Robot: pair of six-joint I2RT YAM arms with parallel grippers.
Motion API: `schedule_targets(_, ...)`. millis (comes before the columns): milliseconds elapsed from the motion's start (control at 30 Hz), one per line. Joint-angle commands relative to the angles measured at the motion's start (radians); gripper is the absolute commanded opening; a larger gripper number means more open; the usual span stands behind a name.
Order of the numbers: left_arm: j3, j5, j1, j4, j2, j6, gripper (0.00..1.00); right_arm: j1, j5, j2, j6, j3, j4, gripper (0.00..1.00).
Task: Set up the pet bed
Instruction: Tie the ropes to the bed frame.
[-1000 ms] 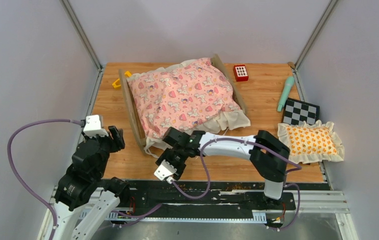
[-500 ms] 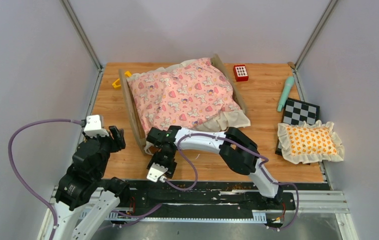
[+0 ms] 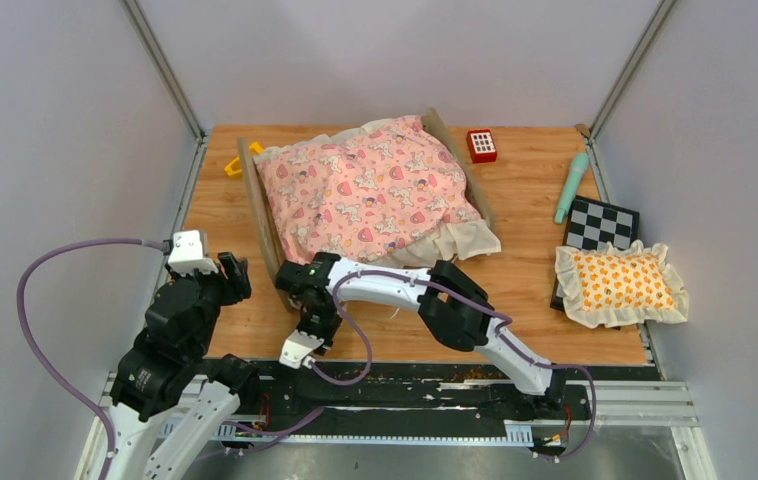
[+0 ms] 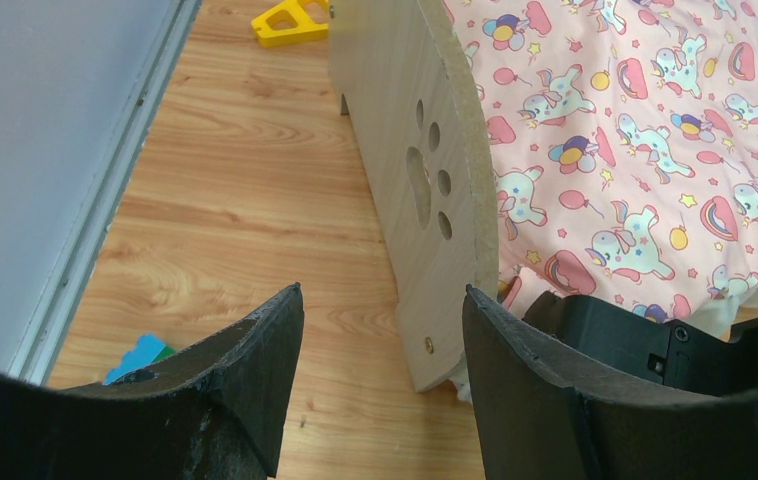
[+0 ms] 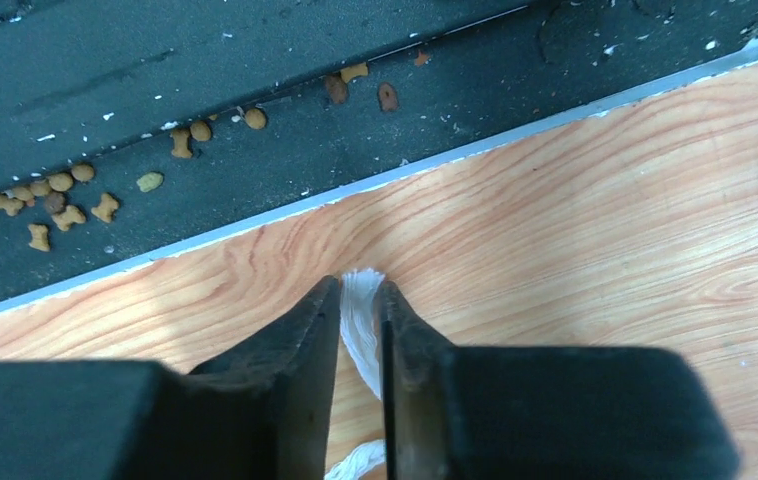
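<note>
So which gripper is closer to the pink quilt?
Right. The right gripper pinches a thin white cord near the pink quilt; the left gripper hovers open, beyond the headboard.

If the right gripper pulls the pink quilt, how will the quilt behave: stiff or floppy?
Probably floppy: the pink quilt drapes in soft folds over the bed frame. Likely light, so it should drag along rather than lift whole. The thin white cord pinched in the right gripper may slip out.
</note>
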Motion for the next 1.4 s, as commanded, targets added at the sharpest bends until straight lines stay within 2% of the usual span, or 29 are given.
schedule_targets(0, -0.002, -0.007, -0.001, 0.018, -0.013, -0.010, 0.67, 0.007, 0.074, 0.057, 0.026, 0.012, -0.056, 0.11)
schedule_targets(33, -0.003, -0.009, -0.001, 0.018, -0.014, -0.009, 0.67, 0.006, 0.073, 0.051, 0.031, -0.002, -0.046, 0.03)
schedule_targets(67, -0.003, -0.011, -0.001, 0.019, -0.015, -0.008, 0.67, 0.006, 0.066, 0.038, 0.035, -0.023, -0.029, 0.00)
schedule_targets(233, -0.019, -0.002, -0.001, 0.035, -0.024, -0.006, 0.68, -0.003, -0.044, -0.108, 0.099, -0.215, 0.198, 0.00)
schedule_targets(533, -0.114, 0.073, -0.001, 0.161, -0.157, -0.040, 0.72, -0.053, -0.280, -0.279, 0.368, -0.495, 0.658, 0.00)
schedule_targets(767, -0.153, 0.170, -0.001, 0.195, -0.203, -0.069, 0.72, -0.082, -0.340, -0.421, 0.573, -0.727, 0.996, 0.00)
schedule_targets(900, -0.180, 0.212, -0.001, 0.216, -0.225, -0.097, 0.71, -0.102, -0.320, -0.470, 0.766, -0.823, 1.229, 0.00)
schedule_targets(1033, -0.204, 0.214, -0.002, 0.224, -0.273, -0.118, 0.71, -0.116, -0.323, -0.492, 0.887, -0.871, 1.367, 0.00)
schedule_targets(1167, -0.233, 0.200, -0.001, 0.264, -0.333, -0.133, 0.71, -0.129, -0.310, -0.503, 1.116, -0.918, 1.613, 0.00)
schedule_targets(1367, -0.261, 0.214, -0.001, 0.309, -0.371, -0.133, 0.71, -0.149, -0.141, -0.502, 1.487, -0.960, 1.817, 0.00)
